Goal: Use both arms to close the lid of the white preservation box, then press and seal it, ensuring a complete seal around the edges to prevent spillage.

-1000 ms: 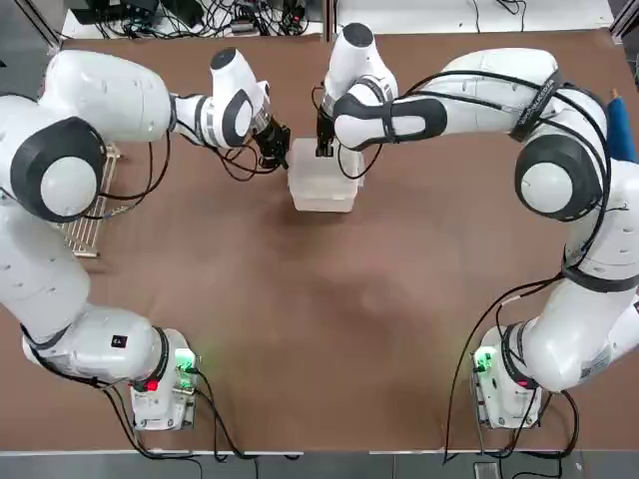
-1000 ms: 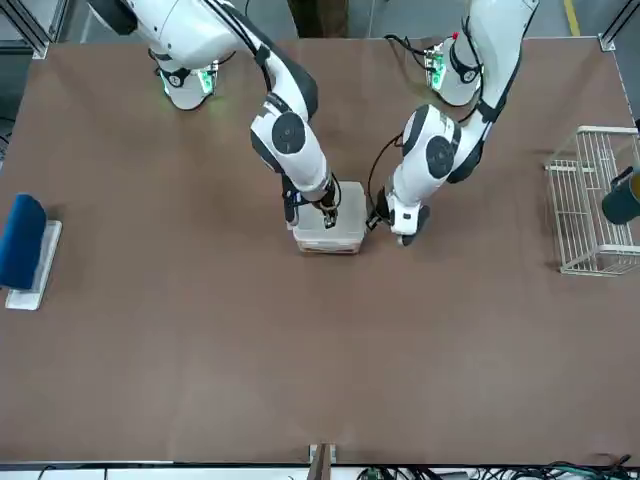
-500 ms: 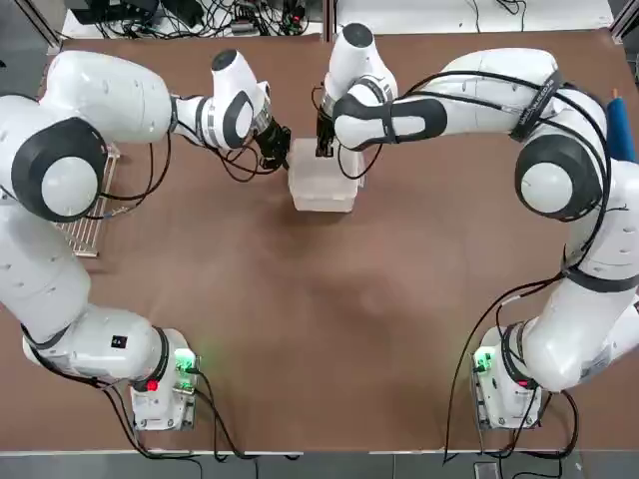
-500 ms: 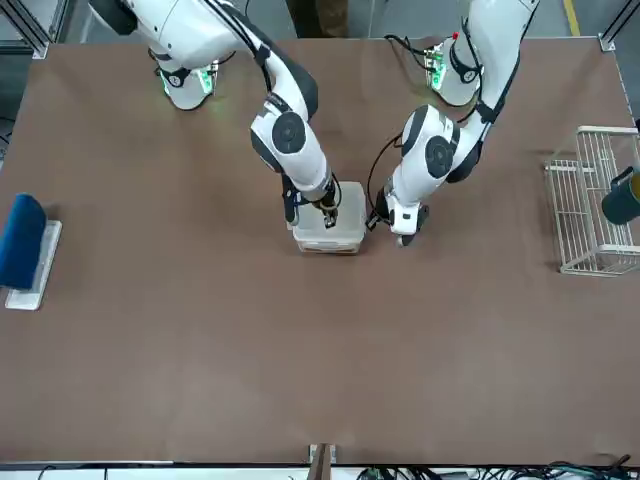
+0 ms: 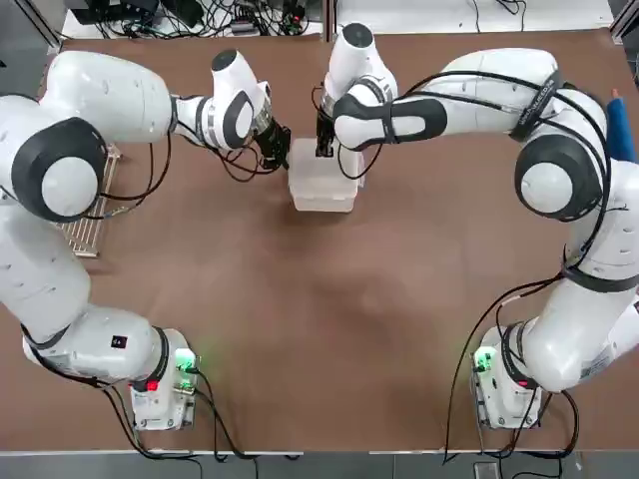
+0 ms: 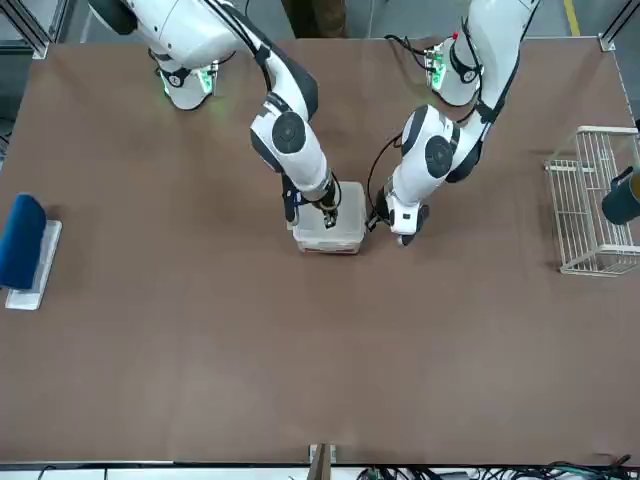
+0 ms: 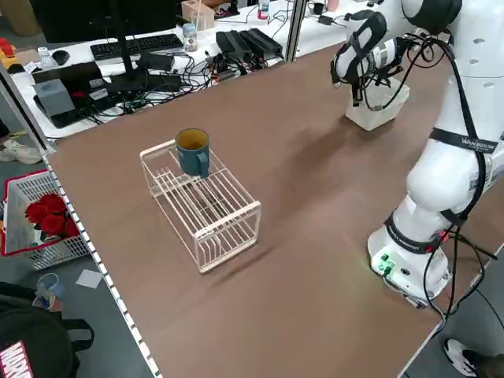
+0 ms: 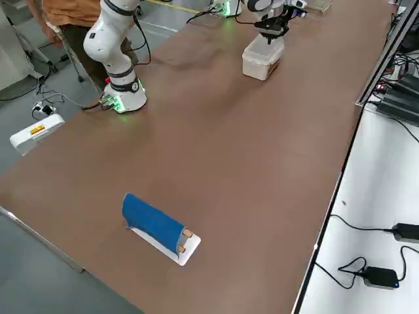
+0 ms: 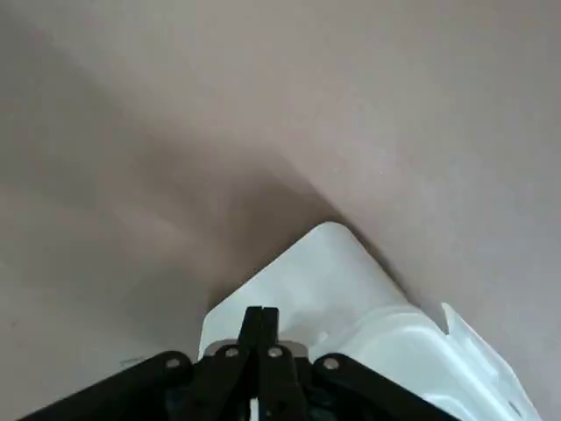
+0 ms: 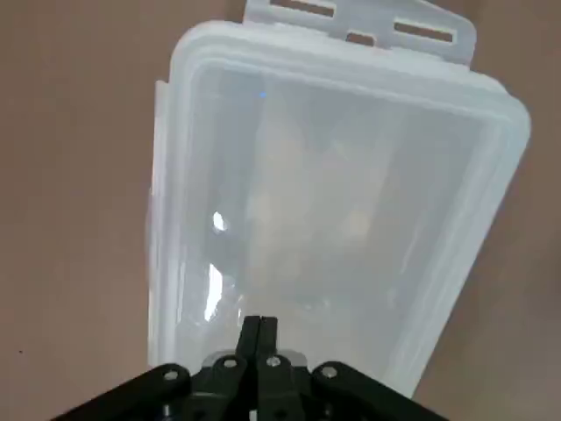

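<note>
Brown tabletop [image 5: 300, 319] spreads out from the two arm bases, with a white wire rack [image 7: 205, 213] to the left. Farther out, the white preservation box [image 8: 255, 65] sits between the grippers, its lid [image 10: 324, 193] lying on top, one latch flap [image 10: 368, 24] splayed outward. The right gripper [image 10: 260, 321], fingers pressed together, is over the lid; the left gripper [image 9: 261, 312], likewise closed, is at the box's left edge, contact unclear. Cables [image 5: 210, 18] lie beyond.

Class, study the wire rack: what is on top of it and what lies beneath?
A blue-green mug sits on the white wire rack. Brown tabletop shows between its bars; directly under the mug, the view is blocked.
</note>
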